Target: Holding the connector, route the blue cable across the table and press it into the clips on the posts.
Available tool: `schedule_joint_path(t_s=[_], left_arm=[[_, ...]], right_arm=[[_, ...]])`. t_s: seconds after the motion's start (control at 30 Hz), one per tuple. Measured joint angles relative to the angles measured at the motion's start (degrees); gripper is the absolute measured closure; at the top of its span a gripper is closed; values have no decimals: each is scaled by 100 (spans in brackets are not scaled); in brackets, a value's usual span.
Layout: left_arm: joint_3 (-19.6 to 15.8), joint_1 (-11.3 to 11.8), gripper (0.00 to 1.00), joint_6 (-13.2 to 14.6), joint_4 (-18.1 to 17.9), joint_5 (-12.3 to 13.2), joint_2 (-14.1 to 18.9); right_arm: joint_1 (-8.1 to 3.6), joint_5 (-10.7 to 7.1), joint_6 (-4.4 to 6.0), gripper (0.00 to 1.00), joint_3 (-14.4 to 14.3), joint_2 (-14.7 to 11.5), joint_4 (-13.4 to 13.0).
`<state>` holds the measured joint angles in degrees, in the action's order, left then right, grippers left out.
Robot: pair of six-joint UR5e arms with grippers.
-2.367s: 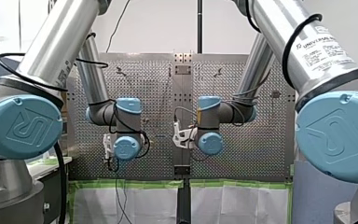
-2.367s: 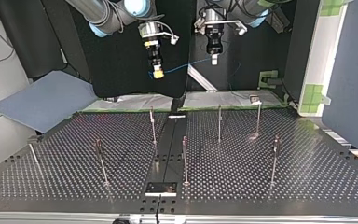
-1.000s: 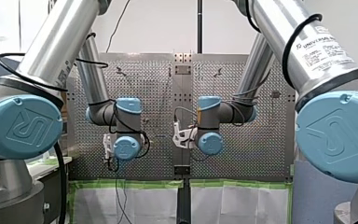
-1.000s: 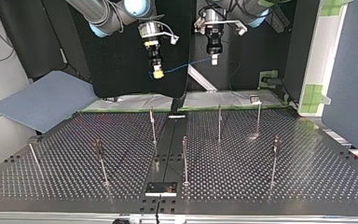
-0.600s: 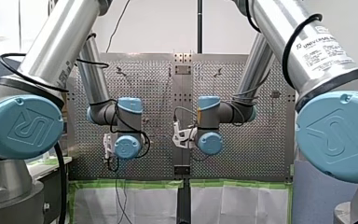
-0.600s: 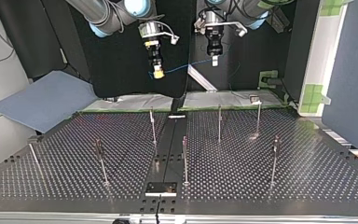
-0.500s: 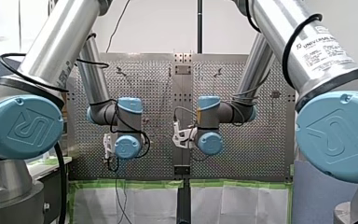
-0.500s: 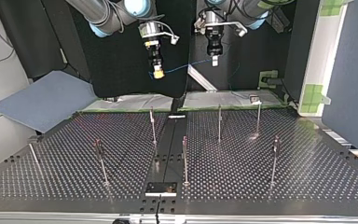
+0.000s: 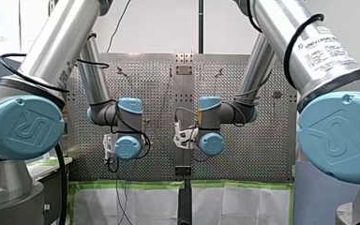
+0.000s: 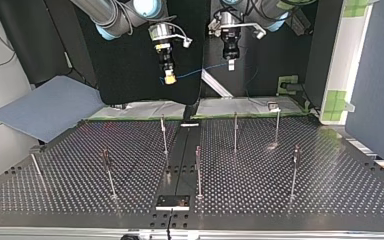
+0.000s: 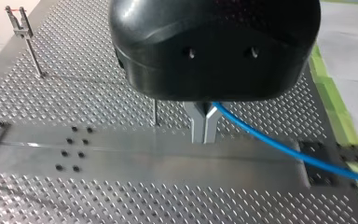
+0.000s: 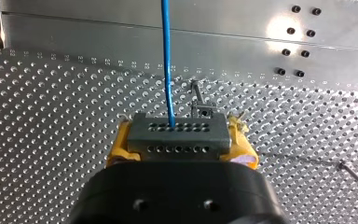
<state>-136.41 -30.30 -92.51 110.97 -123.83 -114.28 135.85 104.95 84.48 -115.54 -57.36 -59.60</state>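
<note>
Perforated tabletop (image 10: 305, 200) with clip posts (image 10: 235, 131) below; upper centre of top view, my right claw (image 10: 169, 77) clamps the rigid connector (image 12: 177, 137), my left claw (image 10: 231, 65) pinches the blue cable (image 10: 200, 71) strung between: light, limp, likely best guided close beside each clip.

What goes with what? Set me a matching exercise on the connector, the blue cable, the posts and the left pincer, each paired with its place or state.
Things:
1 connector
2 blue cable
3 posts
4 left pincer

Places or states:
A standing upright on the perforated table
B metal fingers shut on the blue cable
C clamped between yellow pads of the right pincer
D strung in the air between the two pincers

Pairs: 1-C, 2-D, 3-A, 4-B
</note>
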Motion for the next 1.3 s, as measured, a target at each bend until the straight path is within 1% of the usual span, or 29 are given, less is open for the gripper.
schedule_joint_path(t_s=[0.03, 0.1, 0.17, 0.27, 0.37, 0.47, 0.57, 0.8, 0.9, 0.97, 1.03, 1.17, 1.3], left_arm=[[-16, 32, 100, 31, 33, -16, 2], [-41, 121, 100, 95, 130, -39, 4], [-52, 179, 100, 130, 238, -50, 5], [-57, 212, 100, 148, 352, -55, 6], [-57, 221, 100, 152, 401, -57, 7], [-58, 222, 100, 154, 414, -57, 7], [-59, 223, 100, 154, 417, -57, 7], [-61, 223, 100, 156, 421, -56, 10], [-63, 191, 100, 192, 481, 5, 73], [-64, 164, 100, 175, 557, 59, 147], [-68, 165, 100, 128, 629, 67, 217], [-68, 226, 100, -42, 821, -49, 410], [-63, 271, 100, -165, 1031, -248, 622]], right_arm=[[5, 5, -5, 100, -4, 5, 4], [33, 46, -46, 100, -25, 44, 44], [53, 117, -117, 100, -40, 90, 118], [65, 235, -232, 100, -49, 120, 235], [68, 368, -297, 100, -51, 128, 367], [68, 498, -317, 100, -51, 130, 505], [69, 574, -322, 100, -52, 131, 676], [69, 605, -324, 100, -53, 132, 1102], [70, 602, -323, 100, -49, 128, 1273], [67, 572, -299, 100, -3, 83, 1396], [79, 540, -245, 100, 65, 12, 1484], [109, 405, -57, 100, 180, -192, 1544], [82, 229, 132, 100, 319, -383, 1614]])
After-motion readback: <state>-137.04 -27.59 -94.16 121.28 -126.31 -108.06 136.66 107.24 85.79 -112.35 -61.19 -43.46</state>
